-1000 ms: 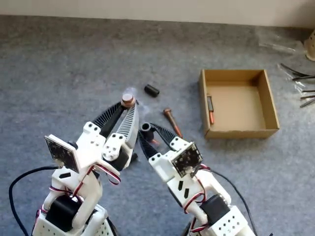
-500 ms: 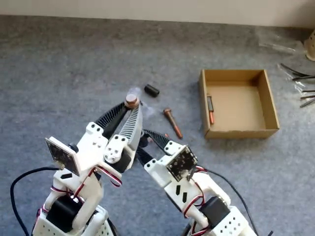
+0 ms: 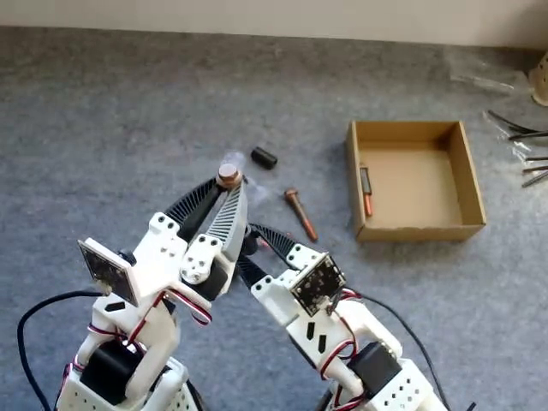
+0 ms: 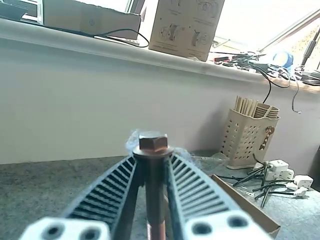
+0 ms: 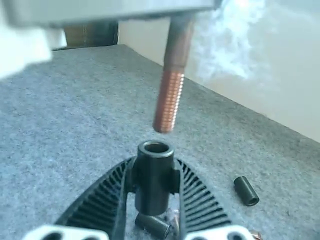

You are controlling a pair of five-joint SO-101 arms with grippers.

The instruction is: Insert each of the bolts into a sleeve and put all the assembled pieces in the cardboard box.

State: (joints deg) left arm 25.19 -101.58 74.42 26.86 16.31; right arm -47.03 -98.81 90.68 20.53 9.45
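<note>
My left gripper (image 3: 228,185) is shut on a copper bolt (image 3: 228,176) and holds it upright, hex head (image 4: 152,142) on top. Right below it, my right gripper (image 5: 154,172) is shut on a black sleeve (image 5: 154,175), its open end facing up. The bolt's threaded tip (image 5: 167,110) hangs just above the sleeve's mouth, a little off to one side and not touching. On the carpet lie a loose bolt (image 3: 300,214) and a loose black sleeve (image 3: 264,157). The cardboard box (image 3: 411,231) at the right holds one assembled piece (image 3: 366,190).
Another small black sleeve (image 5: 154,226) lies on the carpet under my right gripper. Thin dark rods and plastic bags (image 3: 522,150) clutter the far right edge. A beige holder (image 4: 248,132) and plugs (image 4: 280,170) stand beyond the box.
My right gripper has carried the sleeve left and under the left gripper's bolt. The left gripper shifted slightly to the right with the bolt.
</note>
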